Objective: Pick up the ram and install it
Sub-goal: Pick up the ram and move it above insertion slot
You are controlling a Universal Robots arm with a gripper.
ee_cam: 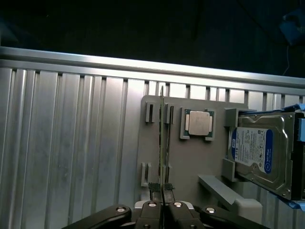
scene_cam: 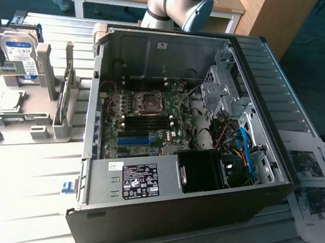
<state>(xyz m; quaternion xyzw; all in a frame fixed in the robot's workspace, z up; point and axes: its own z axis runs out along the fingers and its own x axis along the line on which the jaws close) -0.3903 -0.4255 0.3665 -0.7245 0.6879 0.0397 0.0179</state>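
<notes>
The end effector [ee_cam: 161,191] is seen pressed together around the middle of the long, thin green ram [ee_cam: 162,138], which is pinched edge-on between the two dark ribbed pads [ee_cam: 153,190]. From that grip the ram is seen reaching out on both sides of the end effector, crosswise to it. It runs between two pairs of small grey upright holders [ee_cam: 150,112] on a flat grey plastic fixture plate [ee_cam: 190,157]. Its far end is seen against the table ribs beyond the plate's edge. Whether its lower edge touches the plate cannot be told.

Just beside the ram, a square silver processor chip [ee_cam: 199,123] is seated in a recess of the same plate. Beyond it, a boxy silver hard drive with a blue-and-white label [ee_cam: 259,152] is propped in a grey bracket. The chip is thus placed between the ram and the drive.

The plate is carried by a ribbed aluminium table [ee_cam: 71,143], close to one of its long edges. In the exterior view a black open computer case [scene_cam: 273,188] is laid on its side near the middle of the table. A green motherboard [scene_cam: 145,119] is exposed inside, well apart from the plate. Printed paper sheets [scene_cam: 314,187] are spread by the case at the exterior view's right, and the grey robot arm [scene_cam: 177,5] is seen behind the case.
</notes>
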